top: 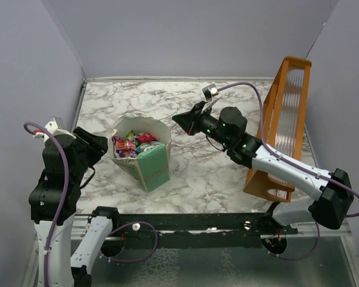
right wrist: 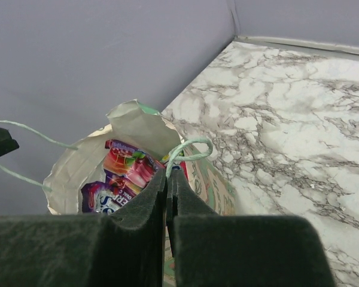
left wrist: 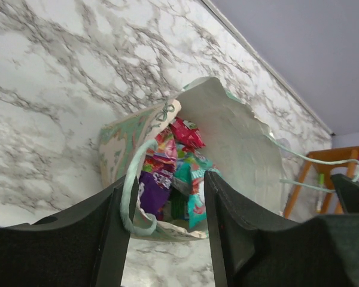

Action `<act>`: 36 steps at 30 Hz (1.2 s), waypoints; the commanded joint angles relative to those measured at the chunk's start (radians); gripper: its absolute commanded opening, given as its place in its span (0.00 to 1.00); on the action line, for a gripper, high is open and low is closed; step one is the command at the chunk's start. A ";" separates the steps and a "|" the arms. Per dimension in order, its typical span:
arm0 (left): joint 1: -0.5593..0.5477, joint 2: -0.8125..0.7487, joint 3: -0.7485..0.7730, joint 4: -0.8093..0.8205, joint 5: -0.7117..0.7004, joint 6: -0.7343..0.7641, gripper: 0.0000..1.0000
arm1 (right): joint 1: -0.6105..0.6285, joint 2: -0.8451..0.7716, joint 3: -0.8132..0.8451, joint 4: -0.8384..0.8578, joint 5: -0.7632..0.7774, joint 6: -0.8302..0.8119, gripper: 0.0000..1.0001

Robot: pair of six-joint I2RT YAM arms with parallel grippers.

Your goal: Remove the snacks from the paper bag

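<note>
Left gripper [left wrist: 169, 191] is seen with jaws partway apart and nothing pinched tbh. The near rim of the paper bag [left wrist: 245, 137] sits just beyond the fingertips, and a looped handle [left wrist: 127, 191] is draped against one finger. Right gripper [right wrist: 167, 179] is clamped fully shut, and the taut handle [right wrist: 185, 142] looks pinched right at its tips. The snacks [left wrist: 161, 173] are all found inside the bag, piled in a colourful heap. The bag is parked on the marble table [left wrist: 60, 89] between both arms, with an orange rack [top: 299, 61] off to the right.
</note>
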 commanded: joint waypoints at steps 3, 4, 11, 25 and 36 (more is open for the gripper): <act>-0.007 -0.064 -0.016 0.067 0.080 -0.089 0.61 | -0.008 -0.052 0.019 0.000 0.023 -0.030 0.01; -0.007 -0.073 -0.030 0.078 0.080 -0.100 0.61 | -0.008 -0.053 0.023 -0.002 0.019 -0.032 0.01; -0.009 -0.063 -0.078 0.087 0.061 -0.132 0.60 | -0.008 -0.062 0.033 -0.008 0.003 -0.034 0.01; -0.009 -0.062 -0.147 0.149 0.021 -0.142 0.26 | -0.008 -0.070 0.034 -0.026 -0.026 -0.025 0.01; -0.009 0.043 0.029 0.266 -0.104 -0.021 0.00 | -0.008 -0.041 0.054 -0.056 -0.139 -0.042 0.02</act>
